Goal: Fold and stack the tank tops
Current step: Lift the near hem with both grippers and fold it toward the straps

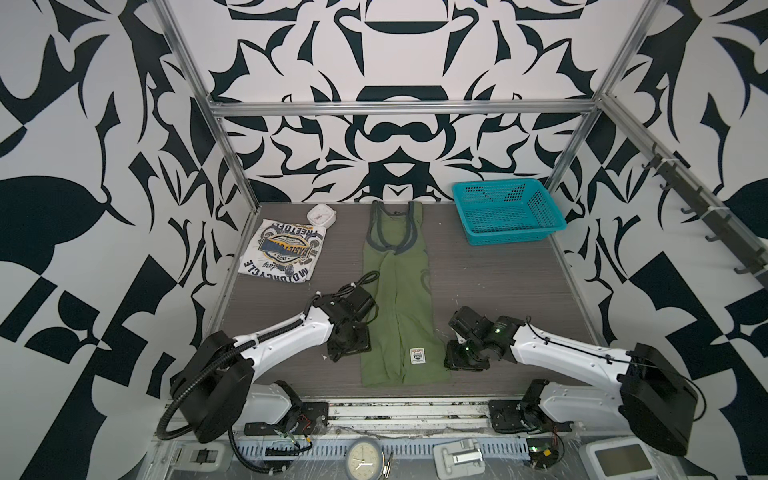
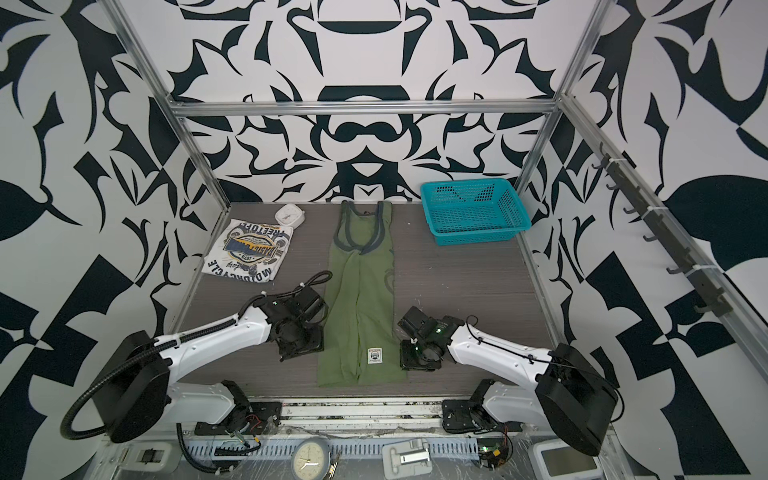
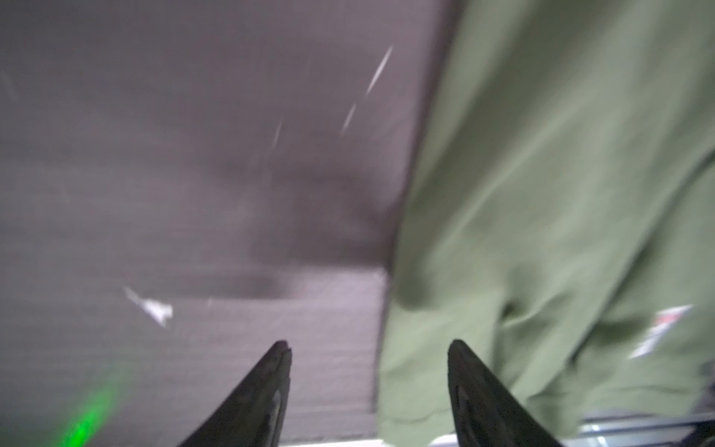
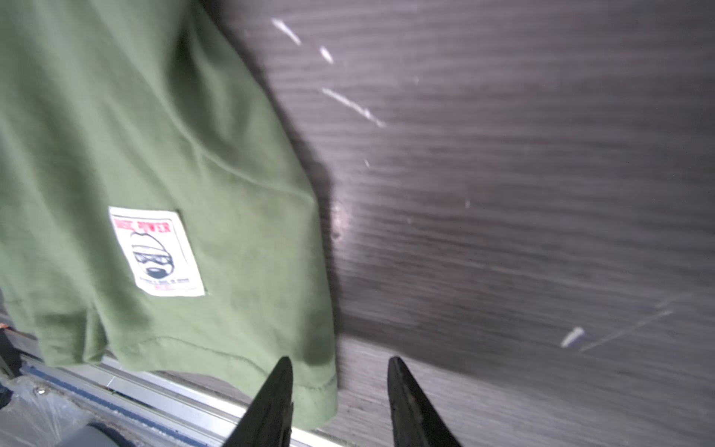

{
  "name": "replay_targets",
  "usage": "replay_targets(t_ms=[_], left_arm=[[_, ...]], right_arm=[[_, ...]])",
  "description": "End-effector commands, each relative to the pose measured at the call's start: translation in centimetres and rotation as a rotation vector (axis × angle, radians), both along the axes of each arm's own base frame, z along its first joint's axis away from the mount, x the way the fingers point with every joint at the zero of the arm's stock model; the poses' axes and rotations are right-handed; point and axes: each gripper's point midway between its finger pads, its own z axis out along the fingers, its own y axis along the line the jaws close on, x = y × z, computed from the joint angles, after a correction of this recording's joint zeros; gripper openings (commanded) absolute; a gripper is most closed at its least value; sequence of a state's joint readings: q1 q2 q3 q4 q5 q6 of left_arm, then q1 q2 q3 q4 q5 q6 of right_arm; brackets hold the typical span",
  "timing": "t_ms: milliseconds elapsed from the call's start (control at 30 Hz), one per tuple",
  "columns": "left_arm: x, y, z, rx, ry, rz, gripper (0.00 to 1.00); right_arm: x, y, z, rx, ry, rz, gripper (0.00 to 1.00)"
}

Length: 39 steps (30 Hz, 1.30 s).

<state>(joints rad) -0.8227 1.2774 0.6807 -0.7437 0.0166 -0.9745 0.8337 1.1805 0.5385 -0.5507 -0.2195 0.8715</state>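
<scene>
The olive green tank top (image 1: 395,299) (image 2: 361,299) lies in both top views as a long narrow strip down the middle of the table, straps at the far end and a white label (image 1: 419,356) near the hem. The white tank top (image 1: 282,249) (image 2: 249,249) lies folded at the back left, emblem up. My left gripper (image 3: 369,346) (image 1: 338,355) is open over the green top's (image 3: 541,193) left edge near the hem. My right gripper (image 4: 336,362) (image 1: 457,361) is open at the right hem corner of the green top (image 4: 154,135), holding nothing.
A teal basket (image 1: 507,212) (image 2: 473,210) stands at the back right. A small white square clock (image 1: 321,215) sits just behind the white tank top. The table's metal front rail (image 4: 154,394) runs just below the hem. Frame posts stand at the back corners.
</scene>
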Motion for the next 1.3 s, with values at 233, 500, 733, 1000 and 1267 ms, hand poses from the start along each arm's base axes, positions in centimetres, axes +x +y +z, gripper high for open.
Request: replay_targets(t_ms=[233, 500, 733, 1000, 1267], left_arm=[[-4.7, -3.7, -1.5, -0.117, 0.095, 0.045, 0.68], [-5.4, -4.3, -2.0, -0.074, 0.120, 0.010, 0.36], [-3.2, -4.9, 2.5, -0.137, -0.035, 0.001, 0.10], [-0.1, -5.6, 8.3, -0.248, -0.226, 0.005, 0.04], [11.9, -5.6, 12.8, -0.266, -0.353, 0.060, 0.03]], right_arm=[[-1.2, 1.0, -1.0, 0.099, 0.057, -0.061, 0.43], [-1.7, 1.6, -1.1, 0.116, 0.086, -0.049, 0.24], [-0.6, 2.5, 2.3, 0.176, 0.020, -0.052, 0.00], [1.5, 4.3, 8.0, 0.276, -0.086, -0.047, 0.00], [13.2, 5.4, 14.6, 0.349, -0.284, -0.077, 0.00]])
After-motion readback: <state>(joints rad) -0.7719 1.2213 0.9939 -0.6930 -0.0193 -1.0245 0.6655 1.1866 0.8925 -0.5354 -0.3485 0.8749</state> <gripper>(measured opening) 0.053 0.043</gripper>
